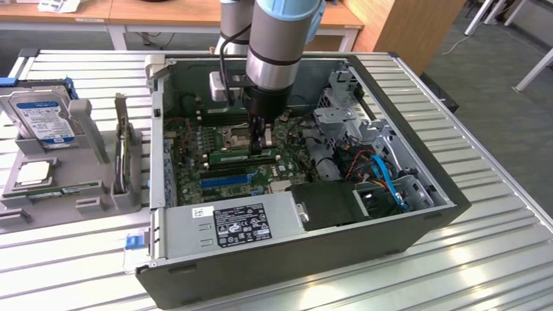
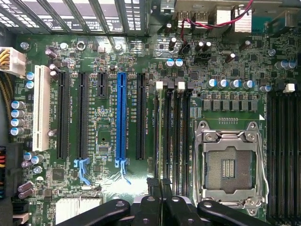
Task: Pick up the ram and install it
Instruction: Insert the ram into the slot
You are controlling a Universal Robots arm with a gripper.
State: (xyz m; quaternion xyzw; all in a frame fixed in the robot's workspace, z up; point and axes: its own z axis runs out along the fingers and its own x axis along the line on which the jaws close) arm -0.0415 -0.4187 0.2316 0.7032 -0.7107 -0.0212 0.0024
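Item: 1 ram [image 1: 229, 156], green stick, edge-down at the memory slots [image 2: 170, 136] beside the processor socket [image 2: 229, 165].
Holder: my pincer [image 1: 261, 149], pinched almost closed on its top edge.
Handling, judged: light, stiff, thin, fragile; hold the long edges mid-length, never the chips.

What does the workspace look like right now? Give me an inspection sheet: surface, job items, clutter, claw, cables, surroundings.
Surface: slatted metal table carrying an open computer case.
Job's things: the ram stands on edge on the motherboard, under the claw.
Clutter: grey tray at the exterior view's left, holding a hard drive and a processor chip.
Grippers: claw shut, tips at the ram's upper edge; a grip cannot be confirmed.
Cables: blue cable inside the case.
Surroundings: wooden desks behind the table.
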